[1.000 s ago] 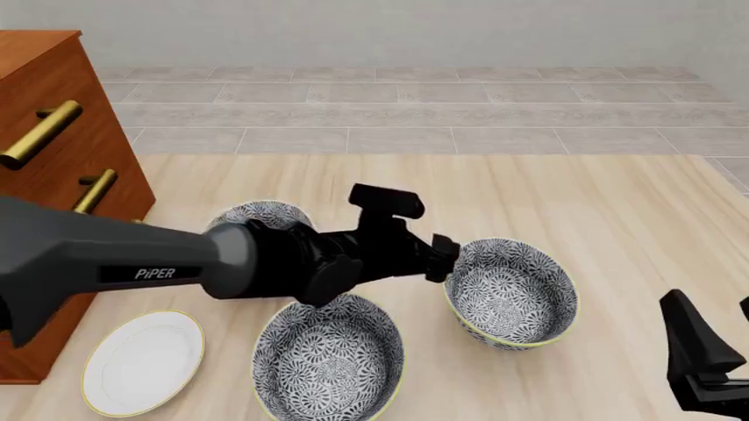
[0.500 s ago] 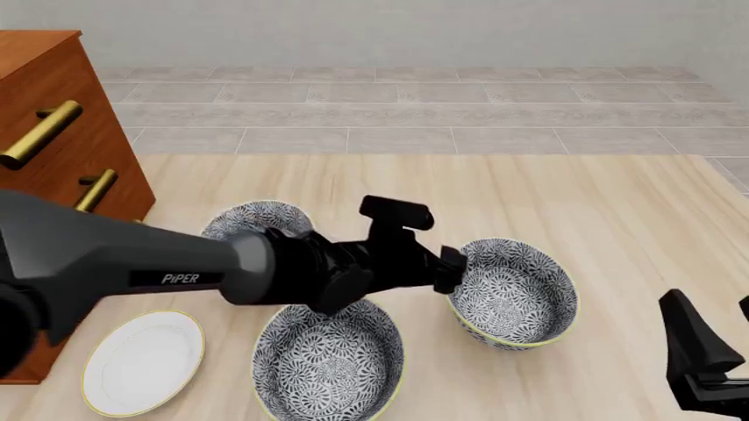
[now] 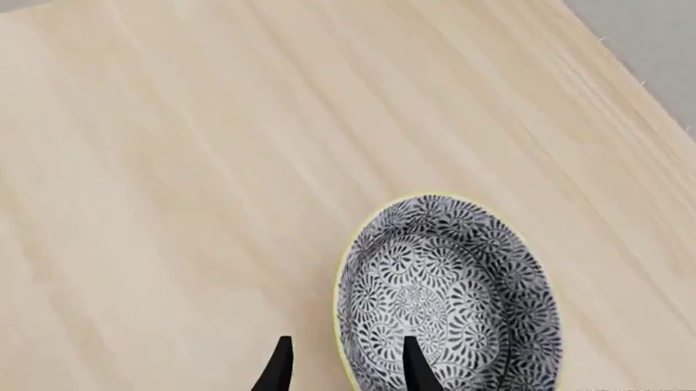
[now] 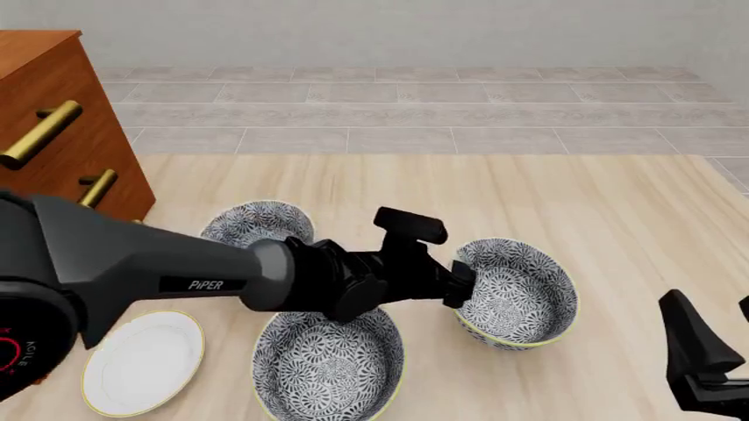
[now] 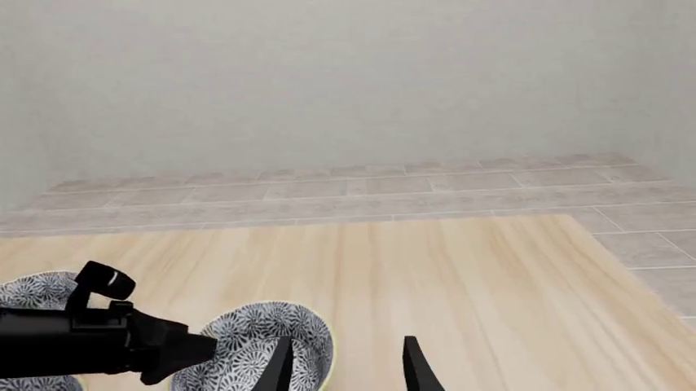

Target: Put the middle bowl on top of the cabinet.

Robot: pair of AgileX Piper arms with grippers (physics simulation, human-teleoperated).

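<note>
Three patterned bowls stand on the table. The right one, middle in size, is the middle bowl (image 4: 521, 294) (image 3: 451, 301) (image 5: 266, 338). My left gripper (image 4: 462, 285) (image 3: 345, 371) is open at its left rim: one finger is inside the bowl and the other outside, with the rim between them. The fingers touch nothing that I can see. The cabinet (image 4: 53, 114), reddish-brown with brass handles, stands at the far left. My right gripper (image 4: 716, 342) (image 5: 345, 371) hangs open and empty at the front right, away from the bowls.
A smaller bowl (image 4: 258, 221) sits behind the left arm and a larger one (image 4: 328, 361) in front of it. A white plate (image 4: 143, 361) with a yellow rim lies at the front left, next to the cabinet. The table's right edge runs beyond the middle bowl.
The left arm has slid to the right and slightly lower, bringing its gripper from beside the right bowl onto the bowl's left rim. The right arm has not moved.
</note>
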